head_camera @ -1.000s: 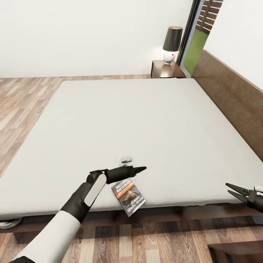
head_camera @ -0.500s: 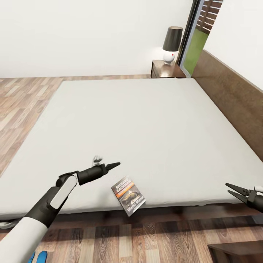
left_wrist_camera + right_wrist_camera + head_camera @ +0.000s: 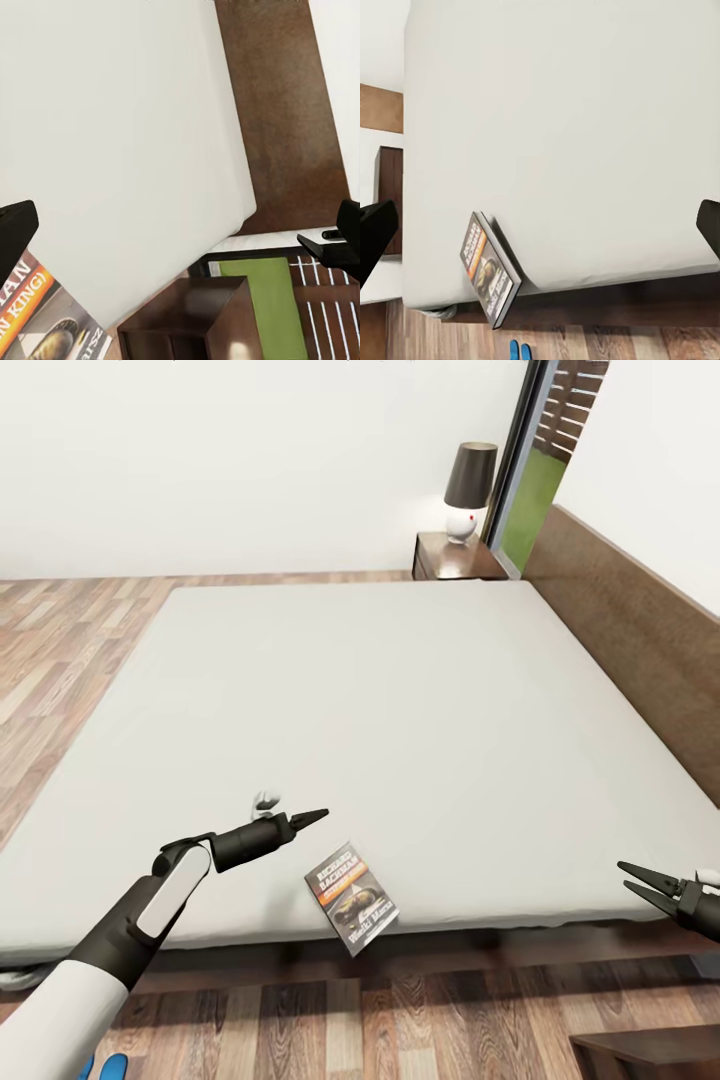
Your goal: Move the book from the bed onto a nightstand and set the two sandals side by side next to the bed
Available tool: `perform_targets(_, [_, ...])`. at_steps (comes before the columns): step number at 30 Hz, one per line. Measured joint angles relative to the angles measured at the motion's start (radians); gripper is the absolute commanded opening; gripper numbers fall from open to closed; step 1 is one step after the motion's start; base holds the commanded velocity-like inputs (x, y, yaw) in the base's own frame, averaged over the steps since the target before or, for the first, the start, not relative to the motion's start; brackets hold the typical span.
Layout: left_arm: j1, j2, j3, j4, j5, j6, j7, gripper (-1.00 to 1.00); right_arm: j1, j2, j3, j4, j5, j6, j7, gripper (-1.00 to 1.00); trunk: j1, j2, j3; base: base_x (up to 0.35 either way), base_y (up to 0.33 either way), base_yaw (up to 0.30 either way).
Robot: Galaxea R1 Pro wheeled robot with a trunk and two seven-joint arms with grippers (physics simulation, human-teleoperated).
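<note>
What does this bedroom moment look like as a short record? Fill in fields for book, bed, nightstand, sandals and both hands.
book: on the mattress's near edge, overhanging it, ungripped
bed: pale mattress, dark headboard
nightstand: far corner, bearing a lamp
sandals: blue, on the floor near the bed
left hand: beside the book, empty
right hand: open, empty

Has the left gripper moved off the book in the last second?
Yes. The left gripper was just above the book a second ago; it has pulled back to the robot's left along the bed, and the book stayed put.
</note>
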Motion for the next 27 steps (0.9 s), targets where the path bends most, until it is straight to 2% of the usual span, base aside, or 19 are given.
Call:
perform_targets(12, [0.018, 0.002, 0.003, -0.002, -0.002, -0.010, 0.002, 1.00, 0.000, 0.000, 0.000, 0.000, 0.000, 0.000, -0.001, 1.00, 0.000, 0.000, 0.019, 0.000, 0.000, 0.000])
perform_targets(17, [0.019, 0.005, 0.048, 0.000, -0.001, -0.012, 0.000, 1.00, 0.000, 0.000, 0.000, 0.000, 0.000, 0.000, -0.001, 1.00, 0.000, 0.000, 0.027, 0.000, 0.000, 0.000])
perform_targets(20, [0.019, 0.005, 0.061, 0.000, 0.000, -0.012, -0.001, 1.00, 0.000, 0.000, 0.000, 0.000, 0.000, 0.000, -0.001, 1.00, 0.000, 0.000, 0.031, 0.000, 0.000, 0.000])
perform_targets(27, [0.019, 0.003, 0.064, 0.000, 0.000, -0.010, -0.003, 1.00, 0.000, 0.000, 0.000, 0.000, 0.000, 0.000, -0.001, 1.00, 0.000, 0.000, 0.032, 0.000, 0.000, 0.000])
